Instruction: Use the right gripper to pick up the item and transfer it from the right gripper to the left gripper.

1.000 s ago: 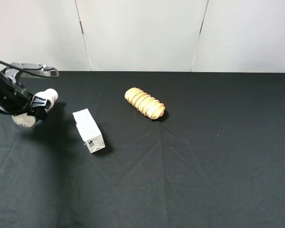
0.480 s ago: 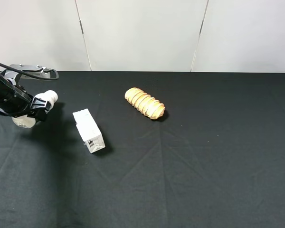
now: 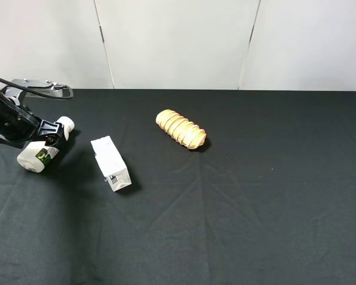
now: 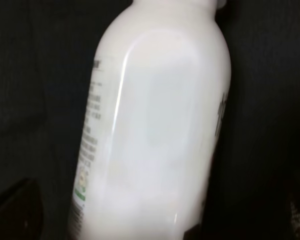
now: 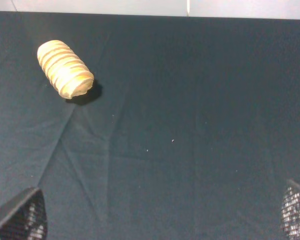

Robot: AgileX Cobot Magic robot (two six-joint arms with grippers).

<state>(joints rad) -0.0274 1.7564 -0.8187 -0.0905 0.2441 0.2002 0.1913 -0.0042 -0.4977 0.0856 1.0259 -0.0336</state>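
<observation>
The item, a white plastic bottle [image 3: 35,156] with a rounded white cap and a green-black band near its base, lies tilted on the black cloth at the far left. It fills the left wrist view [image 4: 155,130]. My left gripper [image 3: 50,135] sits over the bottle's middle. Its fingers [image 4: 15,205] stand wide of the bottle's sides with gaps, so it is open. My right gripper [image 5: 160,215] is open and empty; only its fingertips [image 5: 20,217] show, and it is out of the exterior high view.
A small white carton [image 3: 110,163] lies just right of the bottle. A ridged golden bread roll [image 3: 181,129] lies at the table's middle back, also in the right wrist view [image 5: 65,69]. A grey metal bracket [image 3: 41,87], part of my left arm, shows at the back left edge.
The bottle has dropped lower and now shows its green-black band near the base. My left gripper has let go of it.
</observation>
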